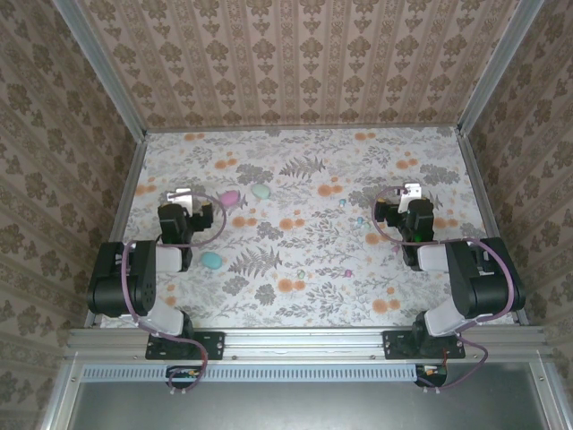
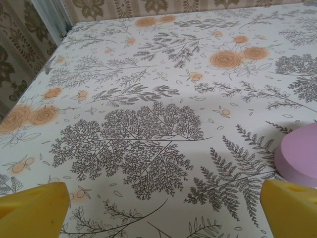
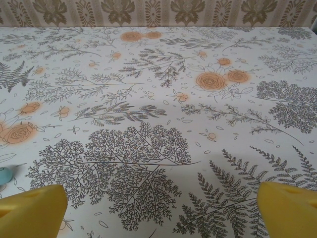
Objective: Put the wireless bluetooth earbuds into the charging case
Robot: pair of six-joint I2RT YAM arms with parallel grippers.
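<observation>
Three egg-shaped charging cases lie shut on the floral table: a pink case (image 1: pixel 230 198), a mint case (image 1: pixel 260 191) and a teal case (image 1: pixel 211 260). Tiny coloured earbuds lie loose mid-table, among them a blue one (image 1: pixel 361 220) and a pinkish one (image 1: pixel 347 271). My left gripper (image 1: pixel 183 194) hovers open just left of the pink case, whose edge (image 2: pixel 299 153) sits beside the right yellow fingertip (image 2: pixel 290 206). My right gripper (image 1: pixel 410 190) stands open over bare cloth at the right. In the right wrist view a small pale blue object (image 3: pixel 4 174) lies at the left edge.
Wallpapered walls and metal frame rails (image 1: pixel 125 193) enclose the table on three sides. Both arm bases are bolted to the near rail (image 1: pixel 304 340). Open cloth stretches ahead of both grippers toward the back wall.
</observation>
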